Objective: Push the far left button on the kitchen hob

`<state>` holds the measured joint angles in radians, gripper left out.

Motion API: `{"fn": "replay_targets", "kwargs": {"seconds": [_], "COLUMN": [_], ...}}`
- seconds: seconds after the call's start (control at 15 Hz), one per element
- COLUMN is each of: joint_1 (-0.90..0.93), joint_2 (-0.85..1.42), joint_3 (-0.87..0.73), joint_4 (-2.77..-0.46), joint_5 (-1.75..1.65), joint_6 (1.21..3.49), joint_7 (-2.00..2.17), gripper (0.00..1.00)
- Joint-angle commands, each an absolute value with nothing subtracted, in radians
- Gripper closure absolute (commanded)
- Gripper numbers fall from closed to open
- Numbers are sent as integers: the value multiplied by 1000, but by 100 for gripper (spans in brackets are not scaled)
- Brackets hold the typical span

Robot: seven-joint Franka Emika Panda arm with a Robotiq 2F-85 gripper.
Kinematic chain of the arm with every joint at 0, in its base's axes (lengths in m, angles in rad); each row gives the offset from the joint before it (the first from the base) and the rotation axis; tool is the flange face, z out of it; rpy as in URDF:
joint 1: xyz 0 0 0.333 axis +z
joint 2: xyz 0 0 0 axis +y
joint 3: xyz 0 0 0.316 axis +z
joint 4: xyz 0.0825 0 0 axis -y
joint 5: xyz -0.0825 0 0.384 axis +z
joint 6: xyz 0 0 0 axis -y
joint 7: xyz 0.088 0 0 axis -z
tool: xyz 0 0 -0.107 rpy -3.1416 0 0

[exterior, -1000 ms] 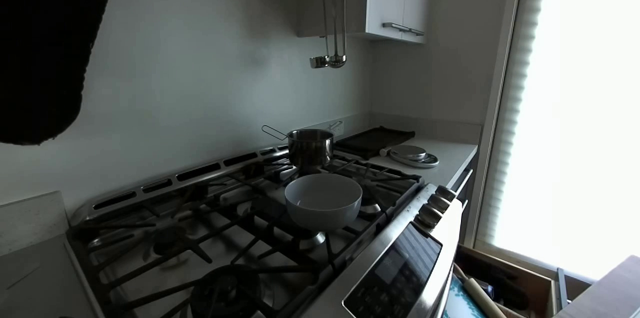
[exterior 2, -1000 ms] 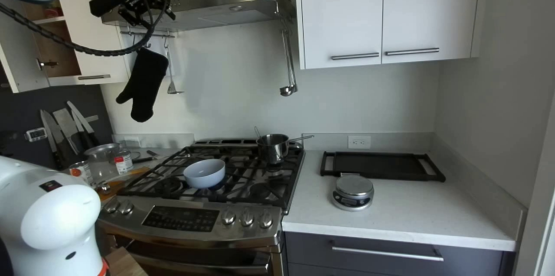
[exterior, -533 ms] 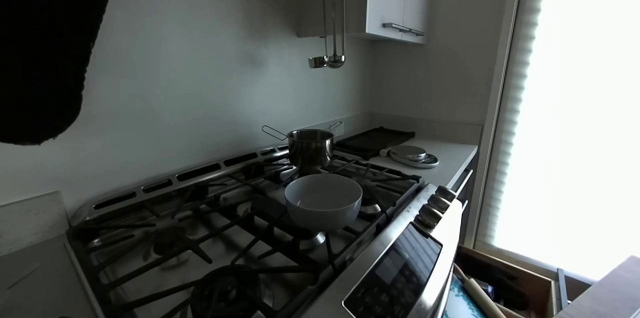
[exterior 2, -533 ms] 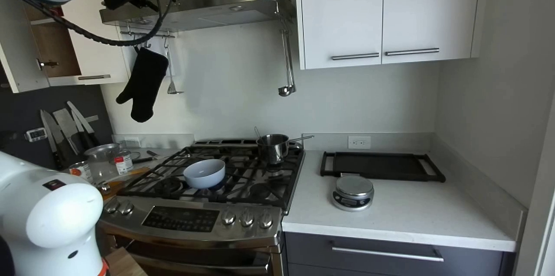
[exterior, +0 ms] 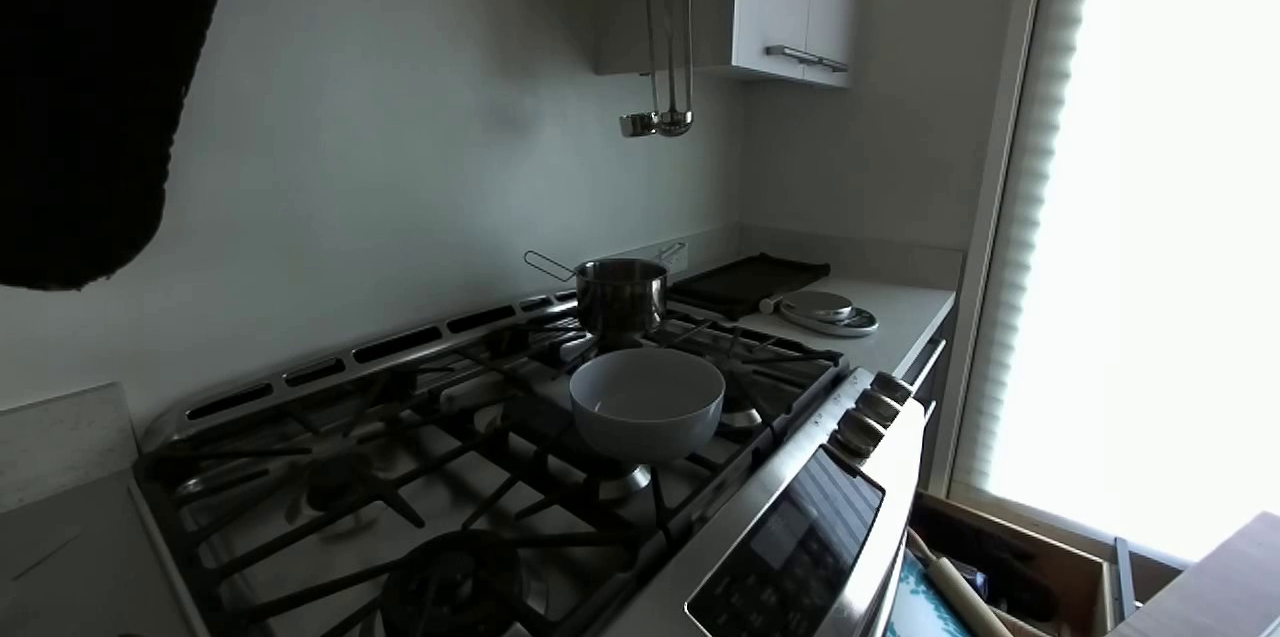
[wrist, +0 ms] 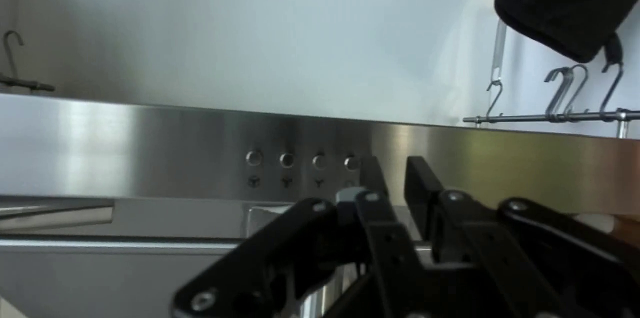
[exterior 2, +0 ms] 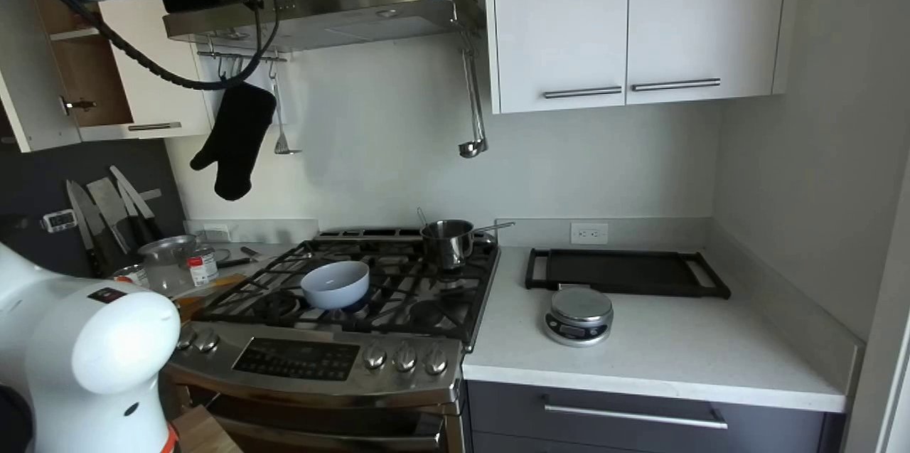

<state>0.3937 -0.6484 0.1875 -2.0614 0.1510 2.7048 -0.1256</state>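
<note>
Gripper (wrist: 395, 173), narrowly parted and holding nothing, faces the hood (wrist: 310, 133) just beside its end button (wrist: 351, 163), so an uncorrected sideways offset could make the push miss.

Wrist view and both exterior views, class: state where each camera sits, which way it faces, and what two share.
In an exterior view: beside the cooker top, looking across it toward the scale; no robot discernible.
In an exterior view: in front of the cooker top, facing the wall; white arm shows.
Wrist view: behind the gripper, which shows; faces the hood buttons; picture upside down.
Both exterior views show the bowl and pot.
</note>
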Motion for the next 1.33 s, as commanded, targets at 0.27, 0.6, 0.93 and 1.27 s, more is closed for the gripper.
{"fn": "replay_targets", "kwargs": {"seconds": [0.27, 0.6, 0.93, 1.27], "joint_1": [449, 453, 461, 481], "joint_2": [-651, -633, -606, -577], "joint_3": [147, 136, 123, 110], "joint_4": [-2076, -2080, -2078, -2072], "joint_5": [217, 223, 225, 237], "joint_6": [2722, 2759, 2792, 2824], "joint_7": [-116, -126, -130, -133], "gripper": [100, 100, 100, 100]}}
